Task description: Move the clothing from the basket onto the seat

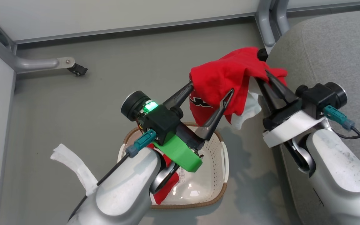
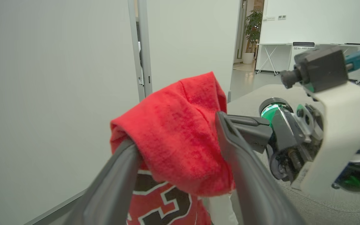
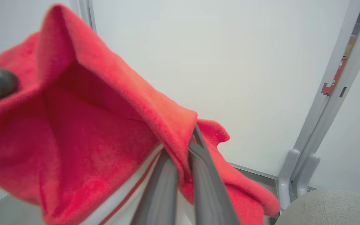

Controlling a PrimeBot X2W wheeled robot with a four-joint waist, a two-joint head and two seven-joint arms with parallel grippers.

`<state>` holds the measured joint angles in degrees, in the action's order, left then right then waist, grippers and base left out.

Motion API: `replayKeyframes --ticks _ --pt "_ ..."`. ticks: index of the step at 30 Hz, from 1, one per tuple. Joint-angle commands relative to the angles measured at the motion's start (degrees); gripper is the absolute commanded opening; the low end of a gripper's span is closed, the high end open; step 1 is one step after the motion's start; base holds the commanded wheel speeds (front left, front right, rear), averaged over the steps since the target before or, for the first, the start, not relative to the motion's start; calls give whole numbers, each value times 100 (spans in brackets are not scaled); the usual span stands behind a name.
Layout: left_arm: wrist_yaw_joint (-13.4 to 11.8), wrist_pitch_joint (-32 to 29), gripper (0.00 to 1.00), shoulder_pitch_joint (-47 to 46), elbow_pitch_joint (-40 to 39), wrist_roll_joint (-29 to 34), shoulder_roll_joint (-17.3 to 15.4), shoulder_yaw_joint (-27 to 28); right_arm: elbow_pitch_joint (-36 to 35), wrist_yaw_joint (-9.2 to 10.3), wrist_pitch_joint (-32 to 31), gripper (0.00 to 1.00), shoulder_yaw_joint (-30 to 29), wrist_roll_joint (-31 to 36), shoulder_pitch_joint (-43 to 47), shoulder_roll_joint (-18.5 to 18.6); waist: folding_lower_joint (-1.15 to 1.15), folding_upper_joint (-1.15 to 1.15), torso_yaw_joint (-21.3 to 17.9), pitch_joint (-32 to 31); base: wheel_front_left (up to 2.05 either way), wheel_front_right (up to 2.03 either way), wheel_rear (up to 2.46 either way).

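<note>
From the head view, the left end effector [image 1: 212, 88] has its two dark fingers spread wide apart, and a red garment [image 1: 227, 73] hangs over and between them, black-and-white lettering showing on its lower part. The right end effector [image 1: 269, 77] reaches in from the right with its fingers pressed together on the same garment's right edge, so the cloth is held up in the air between the two arms. It hangs above the floor [image 1: 73, 118], just left of the grey seat [image 1: 333, 56] and beyond the basket [image 1: 220, 184]. The basket stands on the floor beneath the left arm, and a second red garment [image 1: 167, 184] lies in its left side, partly hidden by that arm. A white strip of cloth [image 1: 73, 164] sticks out from the left arm to the left of the basket. In the left wrist view, the left end effector [image 2: 175, 131] shows its fingers well apart, with the red garment [image 2: 173, 134] bunched over them and lettering visible below; the right end effector [image 2: 245, 128] comes in from the right with its fingers against the cloth. In the right wrist view, the right end effector [image 3: 186, 150] is clamped on a fold of the red garment [image 3: 83, 134], its white trim hanging below, and a corner of the seat [image 3: 330, 207] shows at the lower right.
</note>
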<state>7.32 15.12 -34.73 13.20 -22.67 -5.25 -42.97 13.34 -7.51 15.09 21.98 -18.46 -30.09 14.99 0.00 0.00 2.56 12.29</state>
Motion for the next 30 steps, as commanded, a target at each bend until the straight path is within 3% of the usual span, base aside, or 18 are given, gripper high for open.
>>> replayKeyframes --ticks 1,12,30 --pt "22 6 100 75 28 38 -32 -6 -42 4 12 0 -121 36 -37 -22 0 0 -5 28 0 0 0" --pt "22 6 100 150 54 185 -128 124 -163 4 12 0 -699 108 142 -143 0 0 -287 190 0 0 0" --pt "23 5 100 21 22 408 -261 115 -533 4 13 0 -1676 169 740 -596 0 0 -1388 384 0 0 0"
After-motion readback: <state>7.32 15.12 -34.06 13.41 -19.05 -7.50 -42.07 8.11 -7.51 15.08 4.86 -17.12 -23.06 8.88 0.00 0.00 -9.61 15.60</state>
